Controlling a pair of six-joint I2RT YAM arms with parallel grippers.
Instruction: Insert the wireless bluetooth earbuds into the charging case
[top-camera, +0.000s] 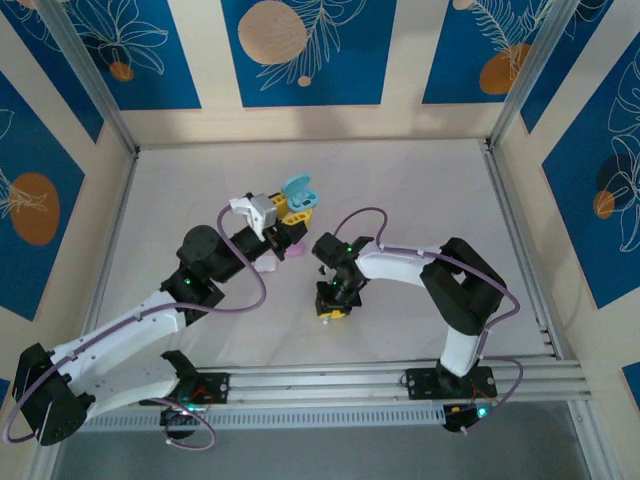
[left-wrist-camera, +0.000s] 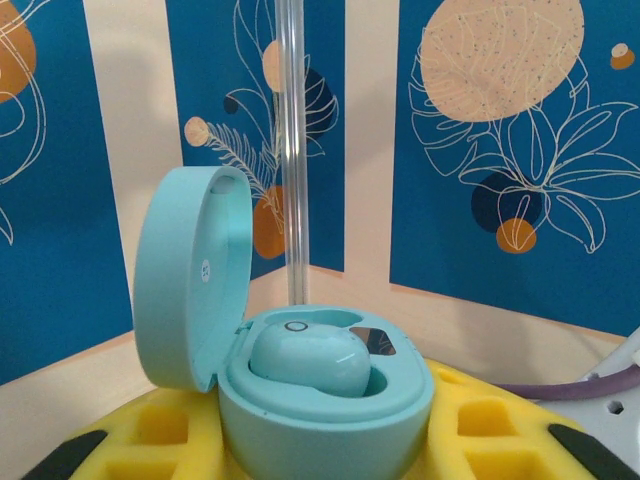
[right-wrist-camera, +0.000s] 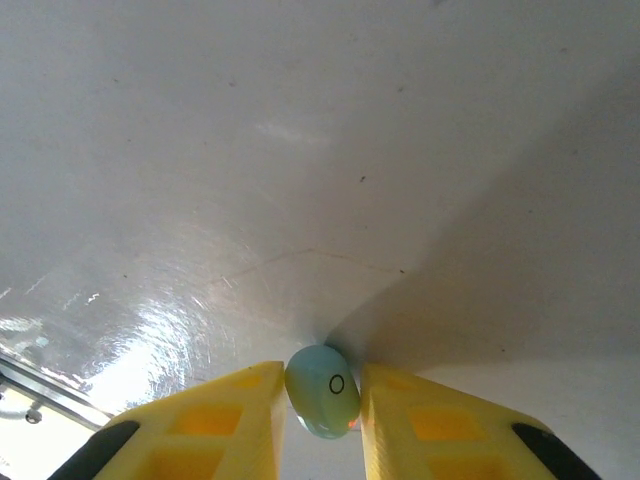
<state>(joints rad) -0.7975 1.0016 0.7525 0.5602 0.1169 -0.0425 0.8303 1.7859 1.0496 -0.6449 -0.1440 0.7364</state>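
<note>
Blue earbud (right-wrist-camera: 322, 388) between right gripper (right-wrist-camera: 321, 378) fingers (right-wrist-camera: 225, 425)

the right end effector (right-wrist-camera: 322, 380) points down at the white tabletop (right-wrist-camera: 300, 150). its two yellow fingers (right-wrist-camera: 230, 415) come up from the bottom edge, and a light blue earbud (right-wrist-camera: 320, 394) sits pinched between their tips, touching both. a small black ring marks the earbud's face. a shadow spreads right of the fingers, glare shines at lower left, and a metal rail (right-wrist-camera: 40, 395) crosses the lower left corner.
</note>
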